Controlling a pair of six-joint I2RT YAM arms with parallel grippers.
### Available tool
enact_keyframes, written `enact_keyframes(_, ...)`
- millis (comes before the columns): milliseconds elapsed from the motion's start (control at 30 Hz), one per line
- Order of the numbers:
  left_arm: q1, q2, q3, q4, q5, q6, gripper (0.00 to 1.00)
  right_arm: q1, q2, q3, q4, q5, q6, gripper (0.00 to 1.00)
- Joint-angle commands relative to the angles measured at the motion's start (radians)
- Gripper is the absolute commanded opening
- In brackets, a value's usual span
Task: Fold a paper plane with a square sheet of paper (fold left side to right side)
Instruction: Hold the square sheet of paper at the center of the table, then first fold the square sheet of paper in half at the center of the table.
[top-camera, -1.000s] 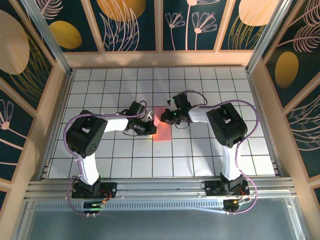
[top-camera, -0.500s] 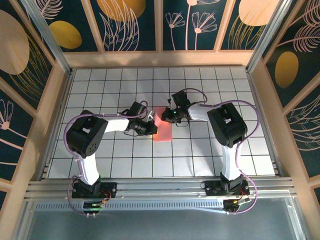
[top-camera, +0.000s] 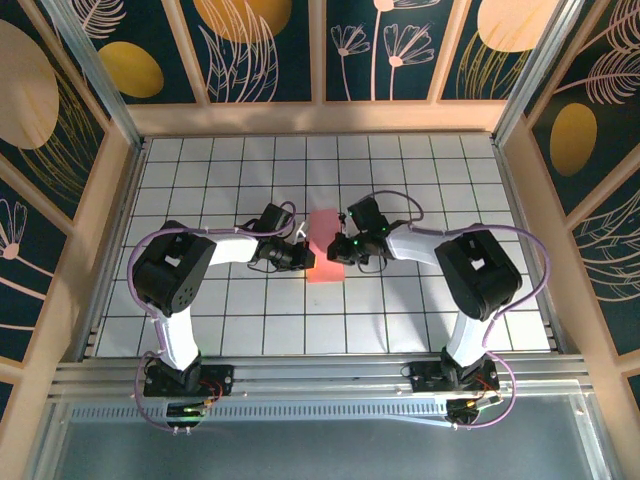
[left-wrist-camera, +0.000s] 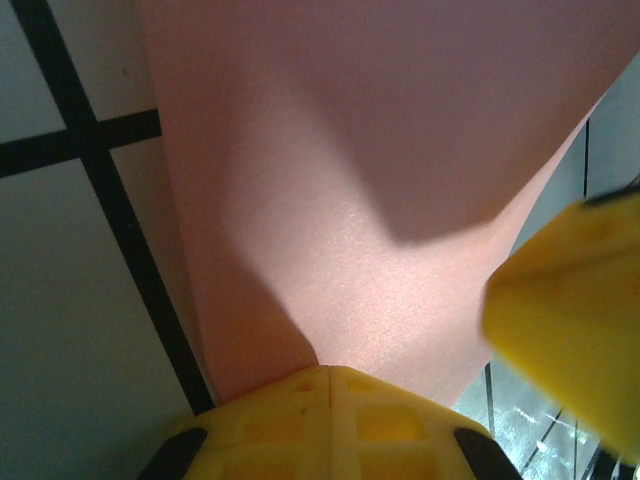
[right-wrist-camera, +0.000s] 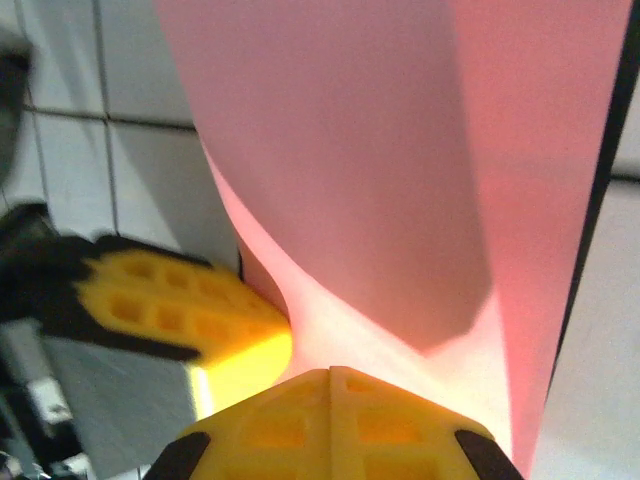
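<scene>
top external, paper sheet (top-camera: 325, 268) pinched between left tool (top-camera: 305, 256), right tool (top-camera: 334, 248)

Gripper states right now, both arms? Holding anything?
Left gripper: shut, pinching the edge of the pink sheet.
Right gripper: shut on the pink sheet, which curls up out of the pinch.

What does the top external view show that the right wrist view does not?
Top external: both whole arms, the wooden frame and the narrow outline of the sheet of paper, partly hidden by the grippers. Right wrist: close up, the paper's upper layer bowing over the lower one. Shared: the pink paper, the gridded table, and the left gripper and right gripper meeting at it.
</scene>
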Motion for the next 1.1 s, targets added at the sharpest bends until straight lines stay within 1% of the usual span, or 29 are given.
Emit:
enact_keyframes(0, -0.010, 0.003, -0.024, -0.057, -0.047, 0.020, 0.01, 0.027, 0.021, -0.023, 0.040, -0.014, 0.038, 0.00)
enact_keyframes(133, -0.010, 0.001, -0.018, -0.056, -0.041, 0.017, 0.01, 0.031, 0.036, -0.040, 0.049, 0.018, 0.045, 0.00)
enact_keyframes(333, -0.010, -0.011, 0.014, -0.069, -0.025, 0.014, 0.01, 0.031, 0.069, -0.039, -0.006, 0.055, 0.015, 0.00)
enact_keyframes(533, 0.006, -0.025, 0.075, -0.050, 0.008, -0.013, 0.05, 0.030, 0.095, -0.026, -0.072, 0.091, -0.021, 0.00)
enact_keyframes(733, 0.010, 0.020, 0.118, -0.008, 0.044, -0.024, 0.05, 0.032, 0.103, -0.021, -0.100, 0.120, -0.034, 0.00)
enact_keyframes(1067, 0.018, 0.091, 0.131, 0.036, 0.020, -0.025, 0.03, 0.031, 0.119, -0.015, -0.118, 0.135, -0.046, 0.00)
